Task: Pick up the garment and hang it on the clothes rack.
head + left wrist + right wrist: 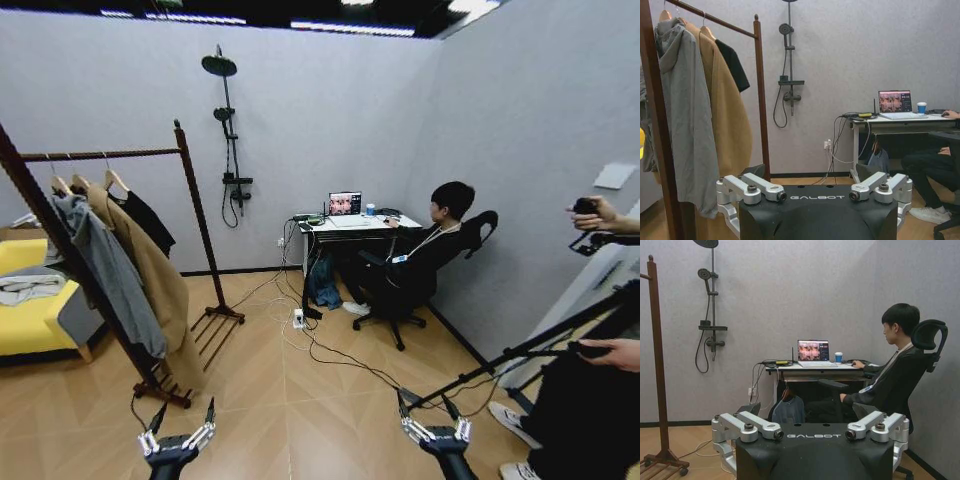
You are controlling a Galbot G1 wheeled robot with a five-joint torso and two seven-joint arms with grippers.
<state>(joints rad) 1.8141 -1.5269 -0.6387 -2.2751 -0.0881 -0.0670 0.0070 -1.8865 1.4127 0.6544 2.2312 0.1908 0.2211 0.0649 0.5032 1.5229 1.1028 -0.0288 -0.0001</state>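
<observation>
On the tall reddish-brown wooden clothes rack (196,215), the short black garment (148,220) hung on its pale hanger beside a long tan coat (148,275), while the left pincer (180,428) and right pincer (432,420) hovered low, both spread and empty.

Legible text: "GALBOT", white capitals, printed on black housing of left gripper (815,192), along the housing's upper edge between the two silver finger mounts. Same "GALBOT" wordmark on black housing of right gripper (812,432), same position. Laptop screen (813,350) on the desk lit, contents too small to read. White cup (922,107) beside the laptop: no readable marking. No other text, numbers or signs readable.
</observation>
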